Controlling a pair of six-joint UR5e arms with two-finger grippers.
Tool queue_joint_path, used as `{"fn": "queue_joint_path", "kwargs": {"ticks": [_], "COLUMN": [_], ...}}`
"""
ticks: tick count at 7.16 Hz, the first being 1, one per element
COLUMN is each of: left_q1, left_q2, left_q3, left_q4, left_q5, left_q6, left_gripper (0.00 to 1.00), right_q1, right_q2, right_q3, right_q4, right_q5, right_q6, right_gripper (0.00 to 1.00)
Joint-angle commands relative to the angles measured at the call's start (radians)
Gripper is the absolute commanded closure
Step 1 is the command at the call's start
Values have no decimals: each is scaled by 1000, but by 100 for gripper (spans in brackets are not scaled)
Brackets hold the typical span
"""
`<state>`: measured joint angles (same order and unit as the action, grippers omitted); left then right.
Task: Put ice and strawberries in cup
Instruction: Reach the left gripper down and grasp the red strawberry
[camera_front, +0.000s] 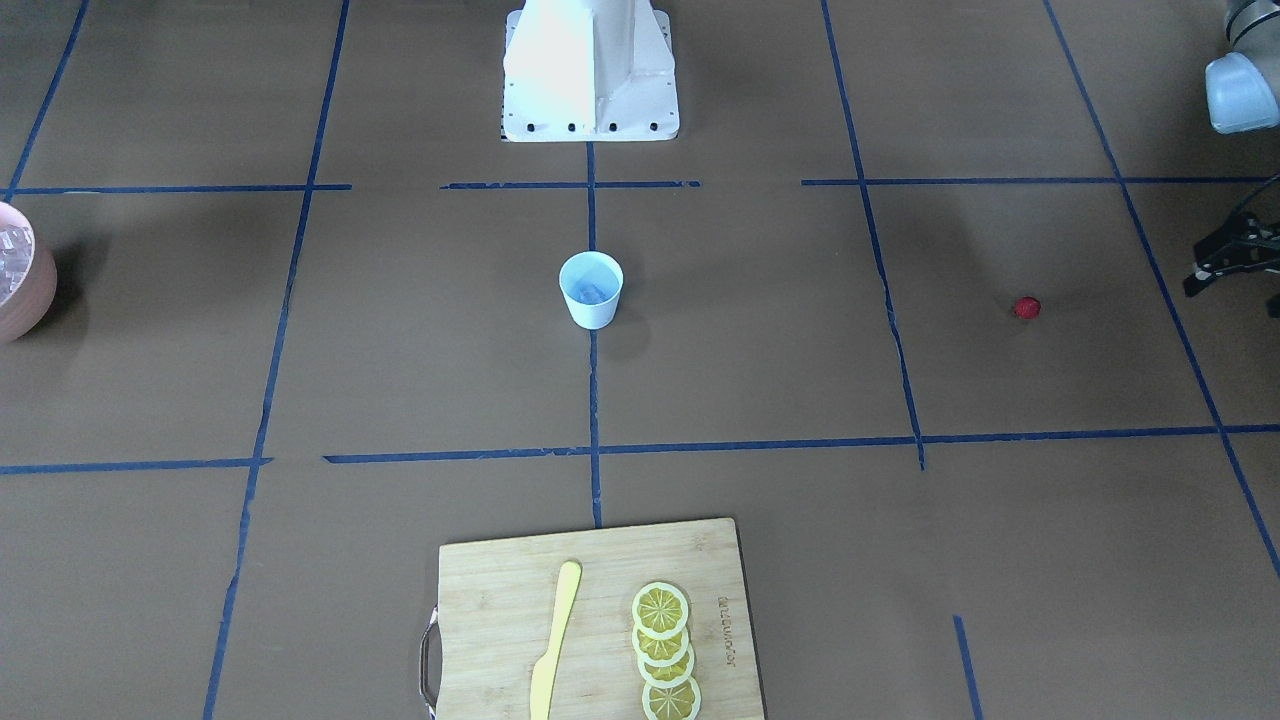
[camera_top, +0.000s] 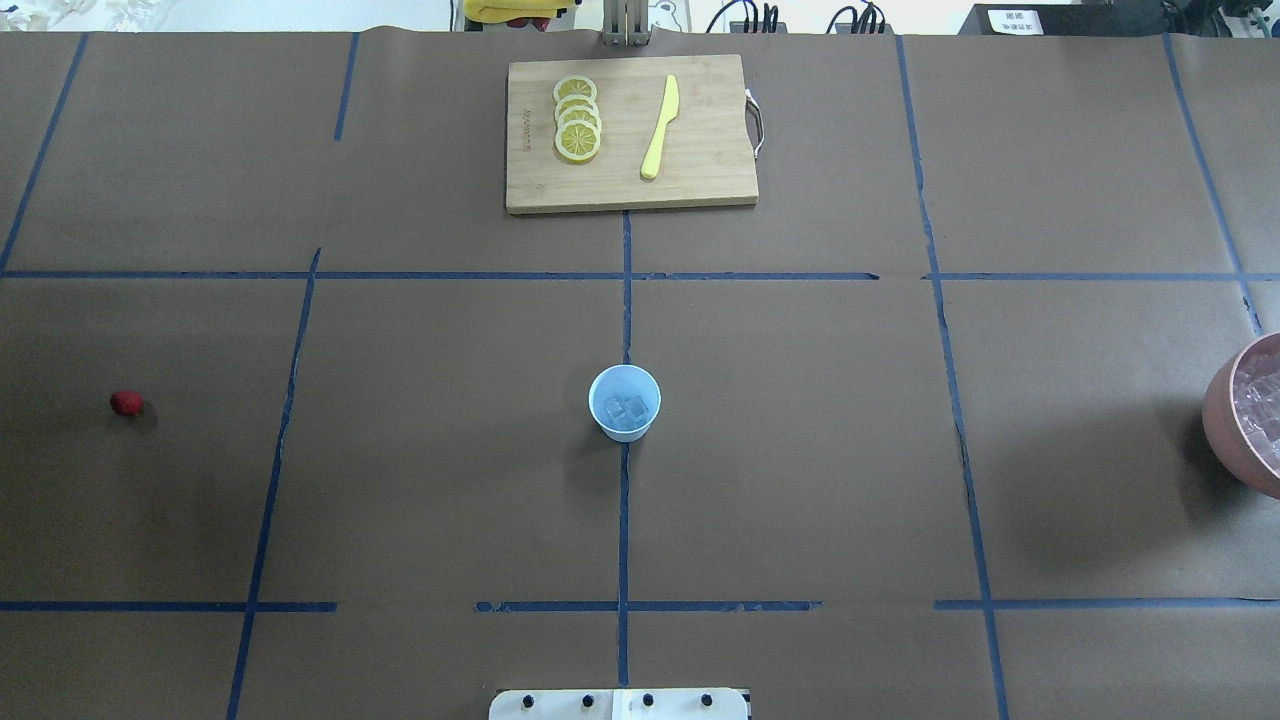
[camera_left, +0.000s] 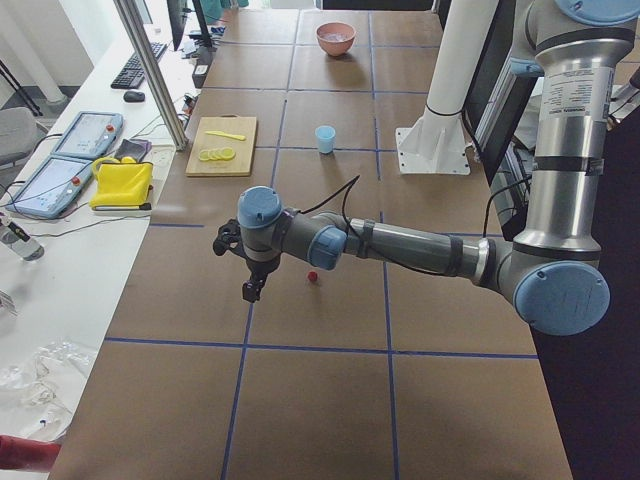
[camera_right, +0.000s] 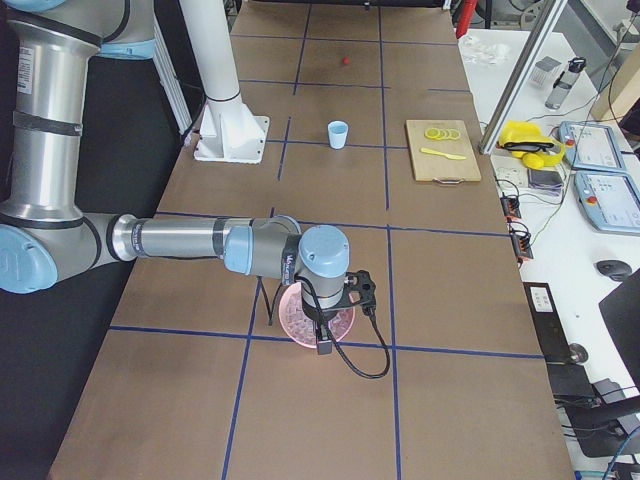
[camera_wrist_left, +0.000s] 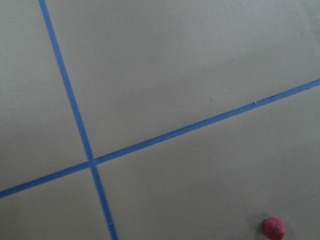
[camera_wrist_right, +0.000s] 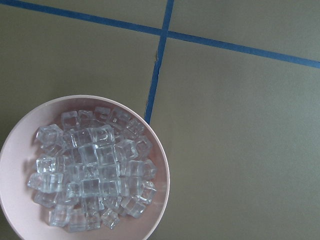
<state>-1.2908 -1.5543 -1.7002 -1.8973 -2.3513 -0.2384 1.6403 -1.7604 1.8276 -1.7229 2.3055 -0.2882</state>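
Observation:
The pale-blue cup stands upright at the table's middle, with clear ice cubes inside; it also shows in the front view. Many more ice cubes fill the pink bowl at the table's right end. The red strawberry lies alone at the left end and shows low in the left wrist view. My left gripper hovers above the table beside the strawberry; I cannot tell its state. My right gripper hangs over the bowl; I cannot tell its state.
A wooden cutting board at the far middle edge holds several lemon slices and a yellow knife. The white robot base stands at the near edge. Blue tape lines cross the brown table cover.

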Motion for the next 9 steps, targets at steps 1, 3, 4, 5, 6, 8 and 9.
{"fn": "queue_joint_path", "kwargs": {"ticks": [1,3,4,5,6,8,9], "left_q1": [201,365,401,418,427,432,432], "left_q2": [57,60,60,66,68,68,68], "left_q3": [5,10,14,16,19,39,39], "left_q4": [-241,-312,-322,-324,-324,-325,-324], "left_q5": [126,261,286,287,287,287,285], "left_q6": [-328,-505,-528,-535,-536,-536,-538], "left_gripper": [0,0,0,0,0,0,0], "right_q1": [0,1,1,1,0,1,1], "right_q2": [1,1,-1,-1,-1,-1,-2], "right_q3": [1,1,-1,-1,-1,1,1], "right_q4": [0,0,0,0,0,0,0], "right_q5": [0,0,-1,0,-1,-1,-1], "right_q6": [1,1,1,1,1,1,1], "right_gripper": [1,1,1,1,1,1,1]}}
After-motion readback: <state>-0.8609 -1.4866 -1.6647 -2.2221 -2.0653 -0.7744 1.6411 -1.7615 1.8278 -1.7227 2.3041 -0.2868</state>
